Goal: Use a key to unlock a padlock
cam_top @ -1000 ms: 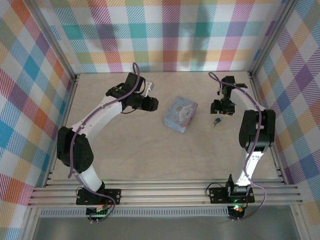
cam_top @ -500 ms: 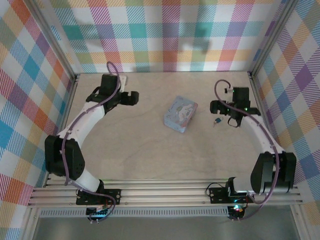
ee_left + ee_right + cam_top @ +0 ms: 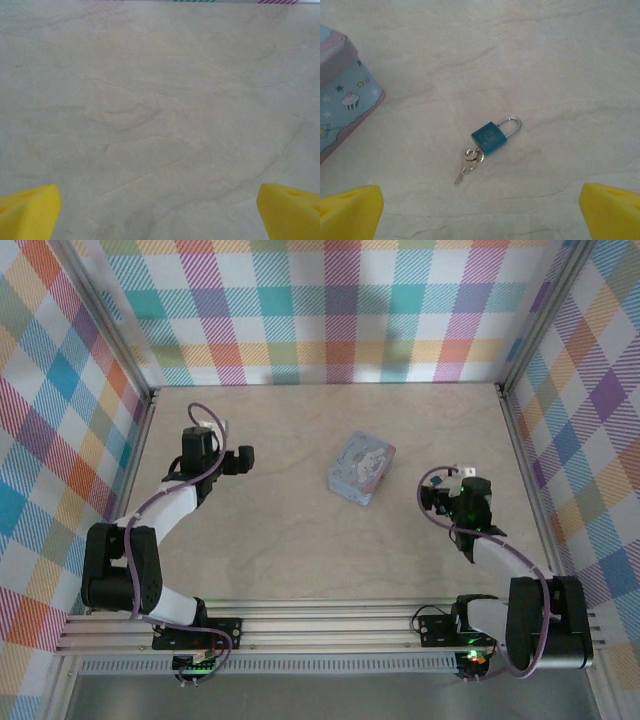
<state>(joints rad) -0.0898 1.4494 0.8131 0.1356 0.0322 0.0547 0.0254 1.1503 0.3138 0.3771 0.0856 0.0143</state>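
The padlock [image 3: 489, 138] lies flat on the table, a small teal body with a silver shackle [image 3: 513, 123] pointing up and right. A key ring with small silver keys [image 3: 469, 159] rests against its lower end; whether a key sits in the lock I cannot tell. My right gripper [image 3: 480, 220] hovers just short of it, open, with yellow fingertips [image 3: 351, 210] at the bottom corners and nothing between them. In the top view the right gripper [image 3: 431, 497] is right of centre. My left gripper [image 3: 243, 458] is far left, open over bare table [image 3: 160, 125].
A pale blue cartoon-printed tin [image 3: 361, 468] stands mid-table, left of the padlock, its corner at the left edge of the right wrist view [image 3: 340, 90]. Checked walls enclose the table on three sides.
The right arm has drawn back toward the near edge. The left gripper swung left, away from the tin. The right gripper came nearer, beside the padlock.
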